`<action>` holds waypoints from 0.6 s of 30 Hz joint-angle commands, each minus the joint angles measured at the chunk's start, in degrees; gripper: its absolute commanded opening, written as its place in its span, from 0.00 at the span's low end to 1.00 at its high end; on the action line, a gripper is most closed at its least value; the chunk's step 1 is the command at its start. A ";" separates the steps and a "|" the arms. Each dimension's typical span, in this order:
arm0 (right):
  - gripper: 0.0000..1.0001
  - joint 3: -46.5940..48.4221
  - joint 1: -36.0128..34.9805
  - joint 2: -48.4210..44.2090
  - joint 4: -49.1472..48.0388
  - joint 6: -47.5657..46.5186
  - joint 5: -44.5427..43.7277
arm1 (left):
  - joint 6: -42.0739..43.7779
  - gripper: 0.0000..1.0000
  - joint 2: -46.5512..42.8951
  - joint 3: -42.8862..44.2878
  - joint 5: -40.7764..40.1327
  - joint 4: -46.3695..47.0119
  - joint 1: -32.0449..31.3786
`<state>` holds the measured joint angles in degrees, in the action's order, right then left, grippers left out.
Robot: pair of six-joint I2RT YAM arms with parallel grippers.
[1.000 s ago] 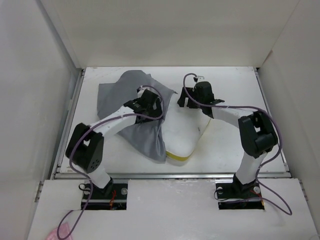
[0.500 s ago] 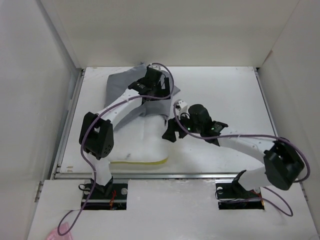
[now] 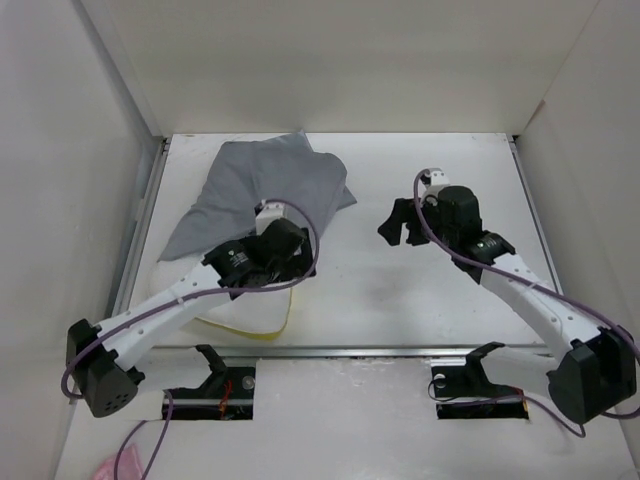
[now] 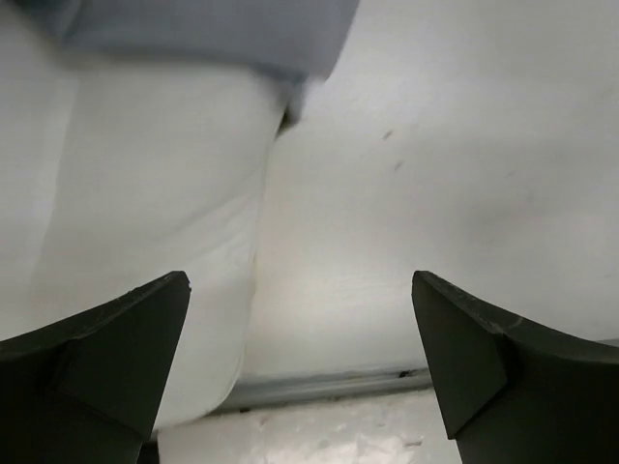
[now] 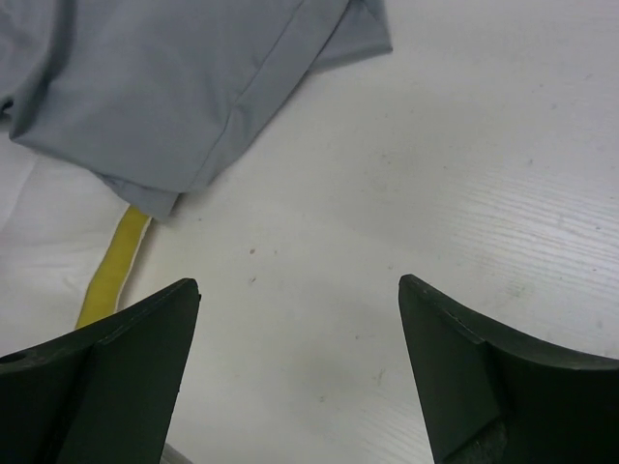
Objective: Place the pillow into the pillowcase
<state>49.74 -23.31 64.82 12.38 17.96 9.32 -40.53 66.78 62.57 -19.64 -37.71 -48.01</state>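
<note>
Your pillow [image 3: 243, 314] lies at the near left of the table [image 3: 450, 300]. Its far part is under the grey pillowcase [image 3: 265, 180], which runs toward the back left corner, so only the near end with the yellow piping [image 5: 111, 271] shows bare. Your left gripper [image 4: 300, 290] hangs high over the pillow's right edge, jaws wide apart, nothing between them. Your right gripper [image 5: 298, 285] is well apart to the right over bare table, jaws likewise spread and empty, the pillowcase hem ahead and to its left.
</note>
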 commanded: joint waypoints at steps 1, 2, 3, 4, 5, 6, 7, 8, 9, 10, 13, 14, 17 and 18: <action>0.89 -0.25 0.11 1.71 -0.77 -0.37 3.94 | -15.78 1.00 -1.21 -8.67 -0.58 -14.39 -1.91; 0.89 -0.25 0.11 3.02 -1.56 -0.90 5.08 | -20.33 1.00 -1.74 -10.69 1.77 -15.10 -2.52; 0.89 -0.25 0.11 3.73 -2.62 -1.43 7.62 | -22.38 1.00 -2.61 -14.28 2.67 -15.63 -3.66; 0.89 -0.25 -1.02 4.43 -4.71 -2.30 8.68 | -24.05 1.00 -2.62 -15.88 3.28 -15.64 -3.67; 0.89 -0.25 -2.17 5.92 -5.87 -3.01 8.70 | -25.63 1.00 -3.32 -17.29 3.29 -15.64 -4.19; 0.89 -0.25 -3.92 6.89 -6.92 -3.62 7.74 | -26.95 1.00 -3.33 -17.30 3.29 -15.64 -4.72; 0.89 1.14 -8.11 8.03 -7.54 -4.33 5.73 | -27.75 1.00 -3.33 -17.30 3.29 -15.11 -4.73; 0.89 2.02 -10.24 10.83 -8.07 -4.33 4.32 | -28.45 1.00 -2.63 -17.30 1.90 -14.24 -4.73; 0.88 2.99 -12.00 12.34 -8.08 -4.85 2.91 | -28.46 1.00 -1.06 -17.82 1.10 -13.62 -4.73; 0.88 3.96 -13.24 13.74 -8.08 -4.86 1.94 | -28.46 1.00 0.09 -17.83 0.48 -11.96 -4.12; 0.87 5.28 -13.87 17.97 -11.93 -2.76 4.20 | -26.53 1.00 7.70 -18.62 0.48 -9.14 -1.57; 0.87 5.98 -13.87 18.76 -12.55 -2.14 6.30 | -25.83 0.98 10.10 -17.75 -0.83 -7.91 -1.56; 0.87 6.51 -13.87 20.00 -13.70 -1.61 6.94 | -24.34 0.77 20.55 -17.04 -4.35 -5.55 -0.78; 0.87 6.51 -13.87 20.00 -13.70 -1.61 6.15 | -23.20 0.47 23.28 -16.43 -4.36 -4.92 -0.16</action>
<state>52.97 -37.60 85.56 4.32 15.57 14.79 -64.88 83.85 46.72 -21.23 -46.22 -49.63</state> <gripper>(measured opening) 0.868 0.585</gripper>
